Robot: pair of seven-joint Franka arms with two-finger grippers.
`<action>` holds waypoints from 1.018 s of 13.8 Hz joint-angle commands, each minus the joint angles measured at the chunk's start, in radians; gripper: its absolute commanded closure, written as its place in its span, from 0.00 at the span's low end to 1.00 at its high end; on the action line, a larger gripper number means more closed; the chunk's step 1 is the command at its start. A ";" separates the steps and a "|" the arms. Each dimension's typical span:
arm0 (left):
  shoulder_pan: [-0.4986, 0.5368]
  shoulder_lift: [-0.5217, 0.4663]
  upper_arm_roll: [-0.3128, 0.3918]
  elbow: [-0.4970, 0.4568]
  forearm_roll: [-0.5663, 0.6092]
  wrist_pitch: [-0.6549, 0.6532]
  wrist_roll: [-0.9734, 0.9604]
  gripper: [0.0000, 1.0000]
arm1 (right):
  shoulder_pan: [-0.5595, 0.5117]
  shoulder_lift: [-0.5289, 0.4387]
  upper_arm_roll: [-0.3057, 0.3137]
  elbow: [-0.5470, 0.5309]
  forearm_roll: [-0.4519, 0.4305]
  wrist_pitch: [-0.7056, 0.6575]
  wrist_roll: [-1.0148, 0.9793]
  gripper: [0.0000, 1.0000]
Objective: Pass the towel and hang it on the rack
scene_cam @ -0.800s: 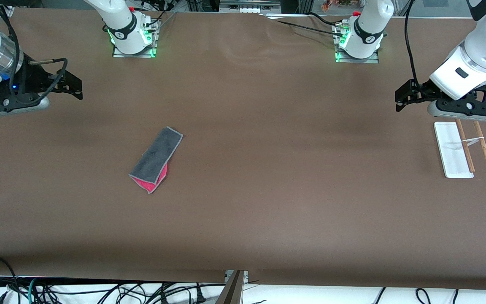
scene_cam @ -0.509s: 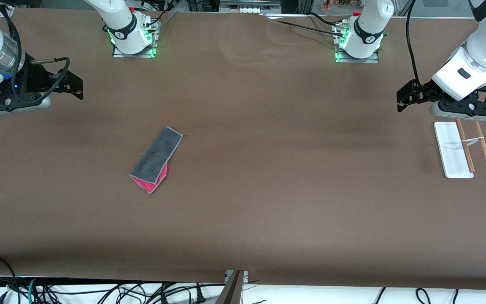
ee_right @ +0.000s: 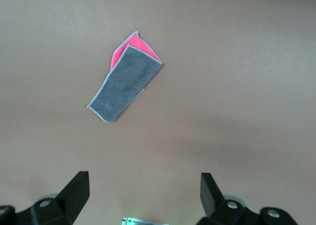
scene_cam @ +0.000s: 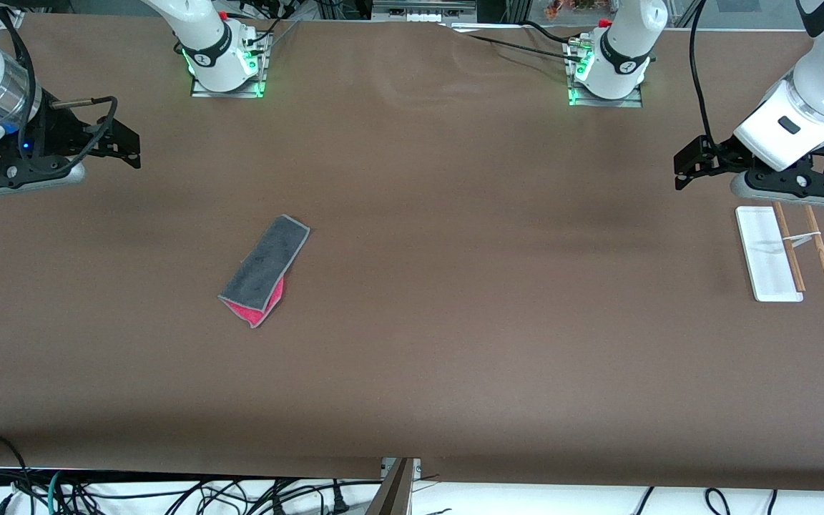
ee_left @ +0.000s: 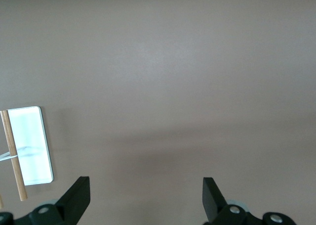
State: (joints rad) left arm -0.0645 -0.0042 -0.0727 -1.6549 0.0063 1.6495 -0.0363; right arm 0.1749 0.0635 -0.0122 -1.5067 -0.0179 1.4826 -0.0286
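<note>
- The towel lies flat on the table, folded, grey side up, with a pink-red corner peeking out at the end nearer the front camera — toward the right arm's end of the table.
- In the right wrist view the towel shows the same way: a grey strip with a light stitched edge, pink at 1 end, nothing touching it.
- The right gripper hangs in the air over bare table at the right arm's end, well apart from the towel; its 2 fingers are spread wide with nothing between them.
- The rack stands at the left arm's end of the table — white base flat, 2 brown rods, a thin white crosspiece joining them.
- In the left wrist view the rack sits at the edge, only 1 rod fully in sight.
- The left gripper hangs over bare table just beside the rack; its fingers are parted wide, holding nothing.
- Towel and rack are well apart, at different ends of the table.
</note>
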 commanded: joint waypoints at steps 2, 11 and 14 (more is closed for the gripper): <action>0.003 0.013 -0.012 0.029 0.023 -0.007 -0.008 0.00 | 0.006 -0.007 0.011 -0.021 -0.007 0.016 0.009 0.01; 0.005 0.016 -0.013 0.029 0.024 -0.007 -0.010 0.00 | 0.006 -0.025 0.011 -0.081 -0.002 0.051 0.009 0.01; 0.003 0.016 -0.015 0.029 0.024 -0.007 -0.010 0.00 | 0.006 -0.028 0.014 -0.095 0.001 0.062 0.009 0.01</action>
State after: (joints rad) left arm -0.0641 -0.0026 -0.0805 -1.6547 0.0063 1.6501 -0.0363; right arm 0.1779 0.0667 -0.0033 -1.5630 -0.0176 1.5241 -0.0286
